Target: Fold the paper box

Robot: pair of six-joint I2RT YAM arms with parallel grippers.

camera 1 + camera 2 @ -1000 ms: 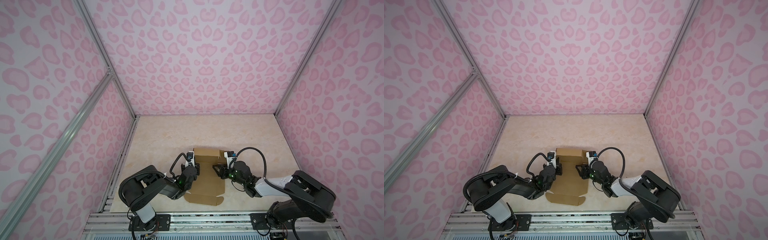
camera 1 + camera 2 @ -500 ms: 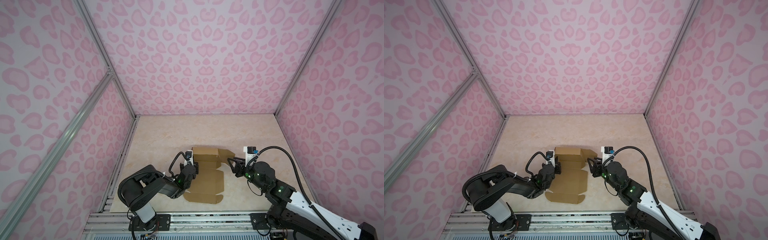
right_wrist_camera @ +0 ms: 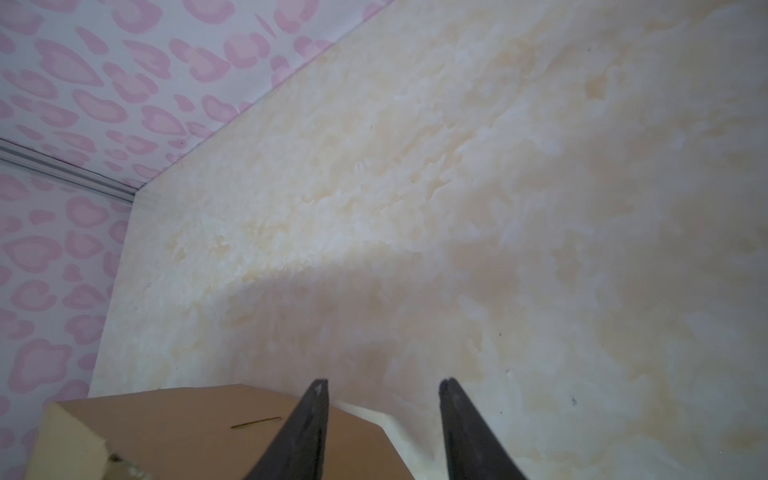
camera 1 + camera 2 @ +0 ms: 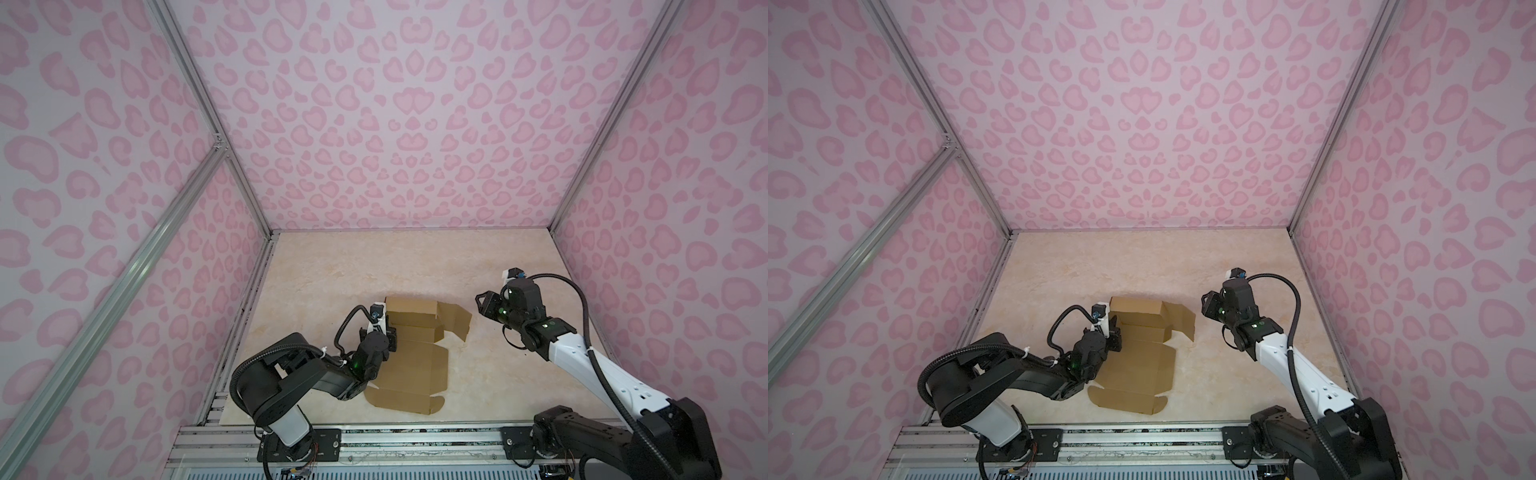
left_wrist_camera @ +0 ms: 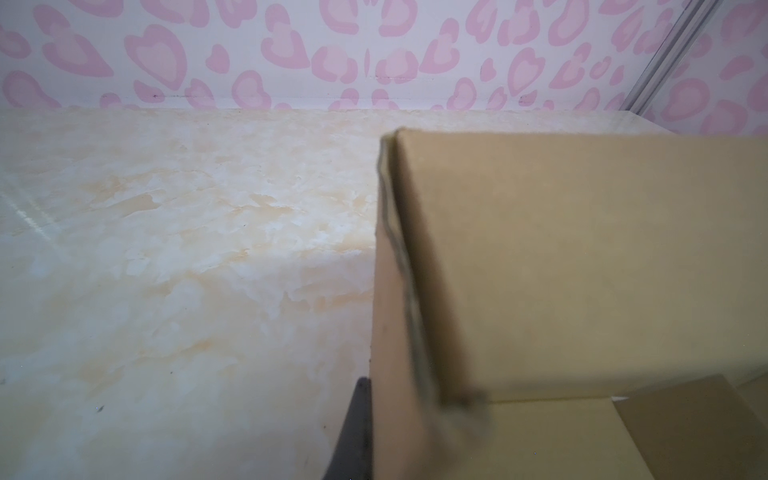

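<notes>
The paper box [image 4: 415, 357] [image 4: 1142, 365] is brown cardboard, half folded, near the table's front middle. Its far wall stands upright, its right flap [image 4: 455, 322] lies splayed outward, and its front panel is flat. My left gripper [image 4: 390, 332] [image 4: 1115, 332] is shut on the box's left wall. In the left wrist view one dark finger [image 5: 357, 424] presses the outside of that wall [image 5: 582, 270]; the other finger is hidden behind it. My right gripper [image 4: 480, 305] [image 4: 1206, 305] [image 3: 382, 384] hangs open above the table, right of the box, holding nothing. A box corner [image 3: 187, 428] shows beneath its finger.
The beige marbled table [image 4: 374, 266] is walled by pink heart-patterned panels at the back and both sides. Aluminium posts [image 4: 582, 166] stand in the corners. A metal rail [image 4: 415, 440] with both arm bases runs along the front edge.
My right gripper has drawn back from the box's right side, moving right and upward. The right flap has dropped outward. The left gripper keeps its hold without moving.
</notes>
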